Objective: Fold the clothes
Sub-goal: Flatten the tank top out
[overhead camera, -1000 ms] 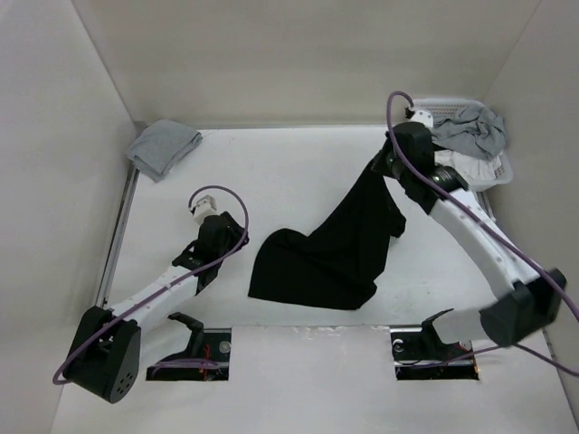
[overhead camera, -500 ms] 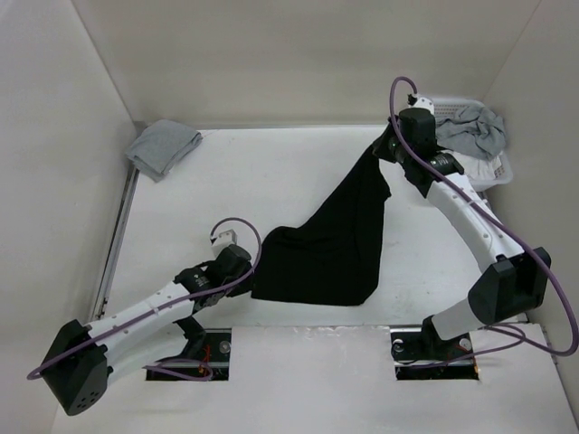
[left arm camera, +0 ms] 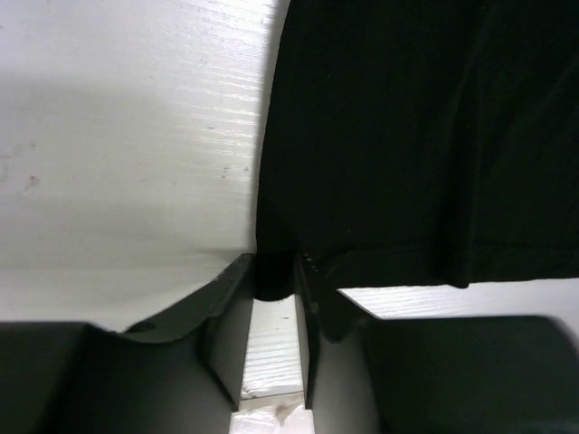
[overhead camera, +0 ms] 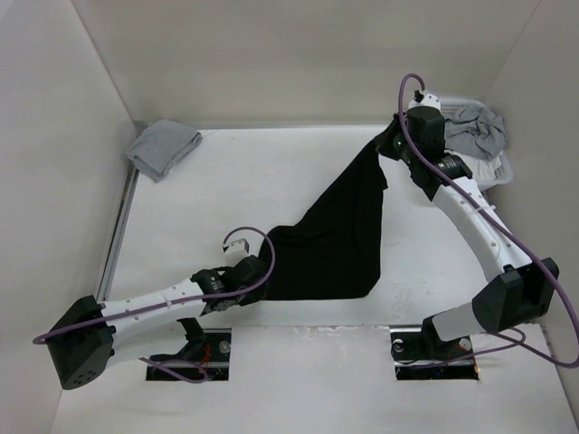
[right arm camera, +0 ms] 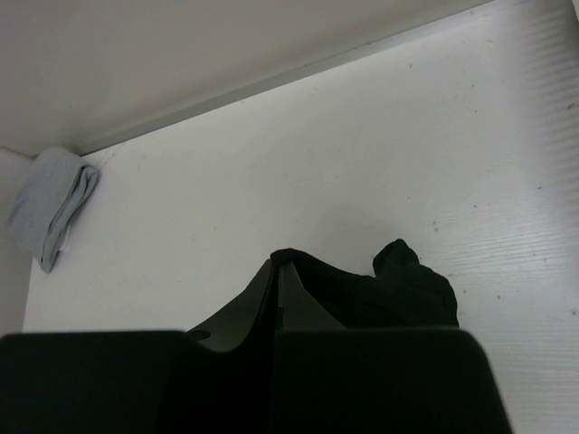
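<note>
the white worktop (overhead camera: pixel 226 181) is taken in first, walled on three sides. across its middle the black garment (overhead camera: pixel 339 235) is stretched on a diagonal: its wide lower part is spread flat close to the near edge, around the centre, and from there it is drawn up into a narrow strip toward the far right corner, lifted off the surface at that end.

the right arm (overhead camera: pixel 470 217) is extended along the right edge, and the left arm (overhead camera: pixel 154 303) is laid low along the near edge from the near left corner.

in the far right corner a white basket (overhead camera: pixel 496 172) is seen, heaped with grey and white garments (overhead camera: pixel 470 131). in the far left corner a folded light grey cloth (overhead camera: pixel 163 146) is set apart from everything else.

the right gripper (overhead camera: pixel 391 143) is pressed together on the garment's raised end, and black fabric is seen hanging below its tips.

the left gripper (left arm camera: pixel 274 271) is placed at the garment's near left corner. that corner is lodged between the fingers (left arm camera: pixel 235 298), filling the gap at the tips; whether it is actually pinched cannot be told.
</note>
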`<action>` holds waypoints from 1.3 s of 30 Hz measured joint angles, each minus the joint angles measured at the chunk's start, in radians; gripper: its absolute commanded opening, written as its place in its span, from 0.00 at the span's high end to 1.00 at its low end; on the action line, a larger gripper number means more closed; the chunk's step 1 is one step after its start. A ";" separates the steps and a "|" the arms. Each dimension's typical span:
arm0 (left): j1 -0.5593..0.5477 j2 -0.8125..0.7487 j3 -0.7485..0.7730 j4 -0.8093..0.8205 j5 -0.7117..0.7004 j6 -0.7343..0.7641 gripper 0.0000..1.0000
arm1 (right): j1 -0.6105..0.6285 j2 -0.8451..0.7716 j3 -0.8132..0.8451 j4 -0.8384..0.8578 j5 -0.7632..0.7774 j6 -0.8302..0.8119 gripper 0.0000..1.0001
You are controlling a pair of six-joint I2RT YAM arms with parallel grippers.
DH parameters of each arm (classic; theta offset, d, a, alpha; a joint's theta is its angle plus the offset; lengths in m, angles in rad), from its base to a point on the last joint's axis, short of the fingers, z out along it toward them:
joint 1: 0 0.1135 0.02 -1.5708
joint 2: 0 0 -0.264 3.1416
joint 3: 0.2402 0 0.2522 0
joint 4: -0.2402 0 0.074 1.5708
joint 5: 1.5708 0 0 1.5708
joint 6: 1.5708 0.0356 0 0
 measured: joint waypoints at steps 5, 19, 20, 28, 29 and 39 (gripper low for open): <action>-0.005 -0.002 -0.003 0.003 0.008 -0.022 1.00 | 0.000 -0.014 -0.002 0.001 -0.003 0.001 1.00; 0.429 -0.514 0.404 -0.032 -0.032 0.275 1.00 | 0.468 -0.504 0.074 -0.196 0.205 -0.045 1.00; 0.453 -0.529 0.434 -0.031 -0.032 0.298 1.00 | 0.542 -0.530 0.117 -0.199 0.254 -0.056 1.00; 0.517 -0.581 0.540 -0.058 -0.026 0.397 0.99 | 0.889 -0.602 0.261 -0.106 0.593 -0.238 1.00; 0.517 -0.585 0.539 -0.064 -0.026 0.399 0.99 | 0.849 -0.592 0.253 -0.090 0.609 -0.259 1.00; 0.533 -0.559 0.315 -0.070 -0.021 0.356 0.98 | 0.102 -0.220 -0.094 0.135 0.159 -0.106 1.00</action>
